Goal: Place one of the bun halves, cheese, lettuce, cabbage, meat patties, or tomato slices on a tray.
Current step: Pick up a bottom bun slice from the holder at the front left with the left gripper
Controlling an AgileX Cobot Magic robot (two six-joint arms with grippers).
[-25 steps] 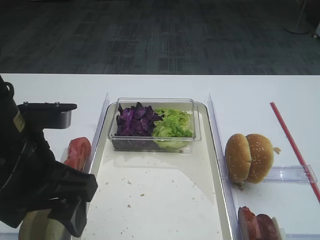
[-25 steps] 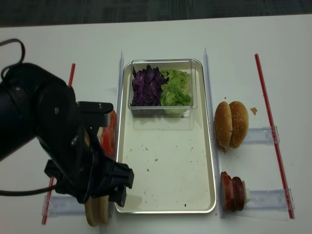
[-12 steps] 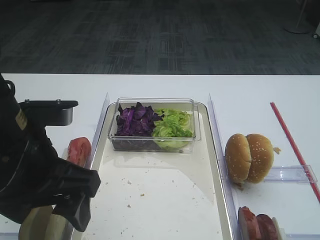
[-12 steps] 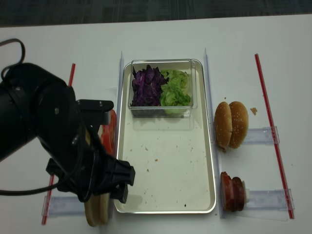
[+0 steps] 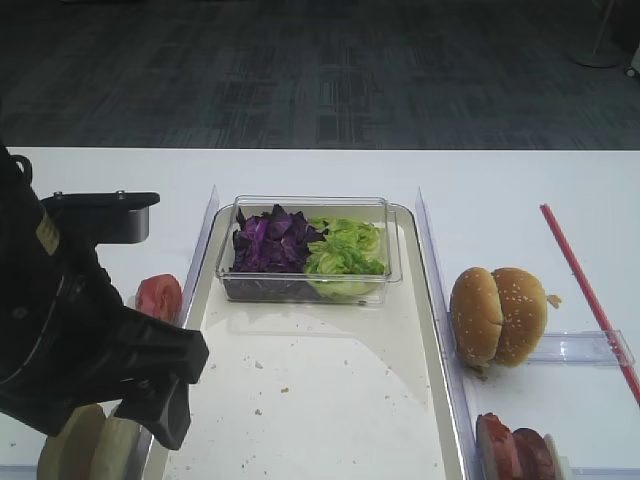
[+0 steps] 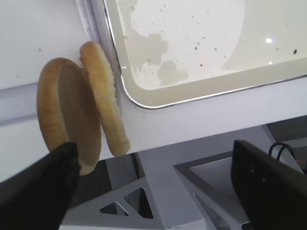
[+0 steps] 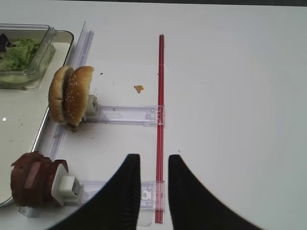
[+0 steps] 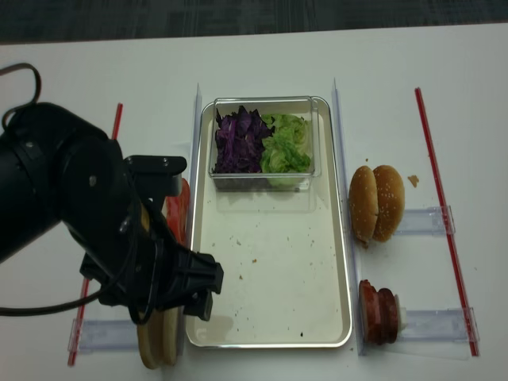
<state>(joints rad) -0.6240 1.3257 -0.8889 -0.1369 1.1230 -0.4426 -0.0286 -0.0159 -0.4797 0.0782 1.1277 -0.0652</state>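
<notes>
Since the earlier frames the left gripper (image 6: 153, 179) had crept right and forward, away from the tray's near left corner, uncovering more of the bun halves (image 6: 81, 108). They stood on edge in their holder just outside the tray (image 6: 201, 93), easy to pinch from above. Fingers spread wide, nothing between them. I judged a bun half the target. Right gripper (image 7: 149, 191) hung over bare table beside the red strip (image 7: 160, 120), fingers slightly apart, gripping nothing.
</notes>
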